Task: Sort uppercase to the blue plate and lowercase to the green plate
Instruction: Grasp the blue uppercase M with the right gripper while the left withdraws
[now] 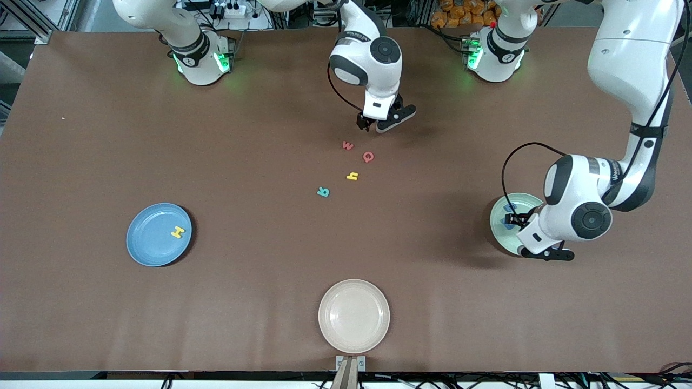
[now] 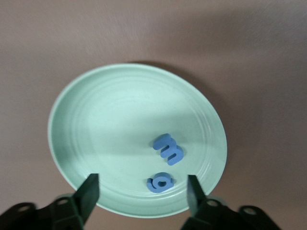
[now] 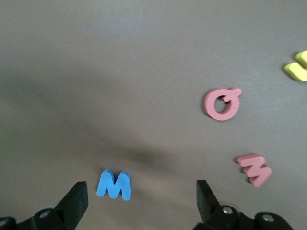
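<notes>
The green plate point(image 2: 96, 124) holds two lowercase letters, a blue m point(image 2: 169, 149) and a blue g point(image 2: 159, 182). My left gripper point(image 2: 142, 191) hangs open over this plate's rim, the g lying loose below the gap. In the front view the left gripper point(image 1: 512, 219) covers part of the green plate point(image 1: 500, 213). My right gripper point(image 3: 141, 199) is open above the blue W point(image 3: 114, 184), which lies on the table close to one finger. Beside it lie the red Q point(image 3: 222, 103), red w point(image 3: 254, 168) and yellow h point(image 3: 297, 67). The blue plate point(image 1: 146, 246) holds the yellow H point(image 1: 177, 232).
A teal R point(image 1: 323, 191) lies nearer the front camera than the yellow h point(image 1: 352, 175). A cream plate point(image 1: 354, 316) sits at the table's front edge, midway along. The right gripper point(image 1: 367, 123) hides the blue W in the front view.
</notes>
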You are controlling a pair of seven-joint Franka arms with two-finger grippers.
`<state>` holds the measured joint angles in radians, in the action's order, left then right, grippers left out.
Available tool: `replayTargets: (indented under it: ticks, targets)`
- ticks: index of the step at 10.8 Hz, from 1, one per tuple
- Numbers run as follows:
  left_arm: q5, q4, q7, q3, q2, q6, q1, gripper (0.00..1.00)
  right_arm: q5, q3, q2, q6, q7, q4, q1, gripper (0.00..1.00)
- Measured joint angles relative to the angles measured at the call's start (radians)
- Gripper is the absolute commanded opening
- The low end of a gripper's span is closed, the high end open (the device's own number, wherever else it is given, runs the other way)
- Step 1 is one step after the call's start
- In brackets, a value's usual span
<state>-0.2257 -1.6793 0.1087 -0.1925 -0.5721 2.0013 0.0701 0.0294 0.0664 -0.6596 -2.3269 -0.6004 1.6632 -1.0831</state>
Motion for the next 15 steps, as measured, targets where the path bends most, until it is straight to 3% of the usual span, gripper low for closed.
replayTargets:
  ticks: [8,15]
  targets:
    - [0.001,0.025,-0.036,-0.011,0.27,-0.183,0.02,1.0,-0.009,0.0,-0.089,-0.092,-0.088,-0.003,-0.069,1.0]
    - [0.083,0.053,-0.047,-0.038,0.355,-0.304,0.019,1.0,-0.063,0.001,-0.089,-0.094,-0.104,-0.003,-0.083,1.0]
